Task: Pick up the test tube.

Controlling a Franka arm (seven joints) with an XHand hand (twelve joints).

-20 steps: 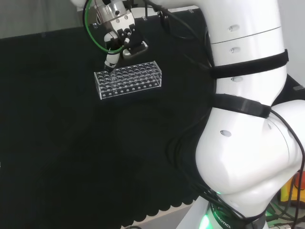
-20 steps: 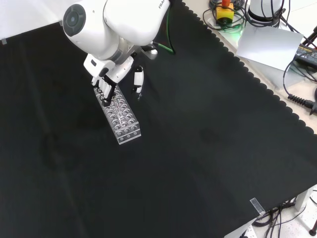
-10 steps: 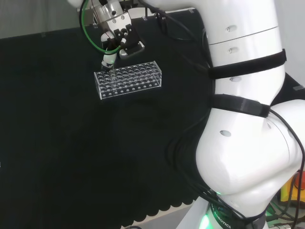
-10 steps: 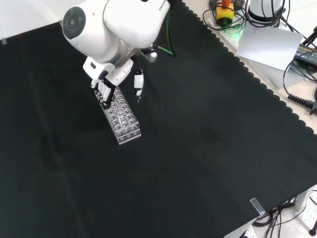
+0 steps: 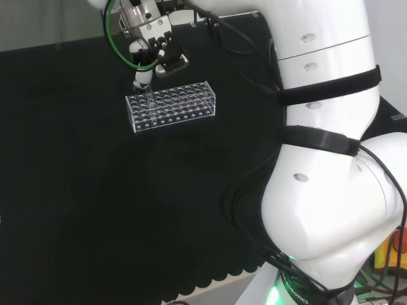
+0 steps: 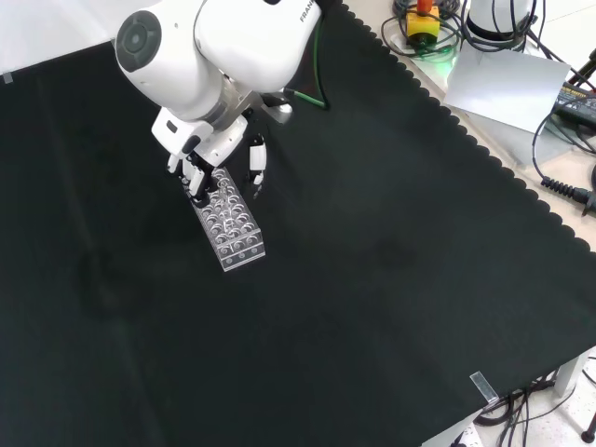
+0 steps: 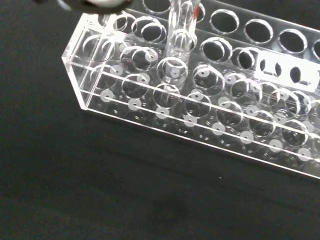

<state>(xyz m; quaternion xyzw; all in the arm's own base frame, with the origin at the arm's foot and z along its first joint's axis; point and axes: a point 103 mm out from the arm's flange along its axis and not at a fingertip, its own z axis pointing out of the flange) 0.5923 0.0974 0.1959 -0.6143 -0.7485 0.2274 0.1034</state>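
Observation:
A clear plastic test tube rack (image 5: 172, 105) (image 6: 232, 224) stands on the black cloth, far off and left of the arm in the head view. The hand (image 5: 152, 43) (image 6: 199, 164) hovers over the rack's left end in the head view, fingers curled downward. In the wrist view a clear test tube (image 7: 180, 31) stands upright with its lower end down in one of the rack's (image 7: 200, 107) holes near one end; its top runs up to the blurred white hand (image 7: 102, 4). The fingers pinch the tube's upper part.
The black cloth (image 6: 372, 279) spreads wide around the rack. In the front view cables, a yellow box with a red button (image 6: 422, 22) and a grey sheet (image 6: 503, 84) lie beyond the cloth's scalloped edge at the upper right. The arm's white links (image 5: 324, 159) stand at the head view's right.
The hand has risen a little above the rack's end and shifted slightly left in the head view. The rack has stayed in place.

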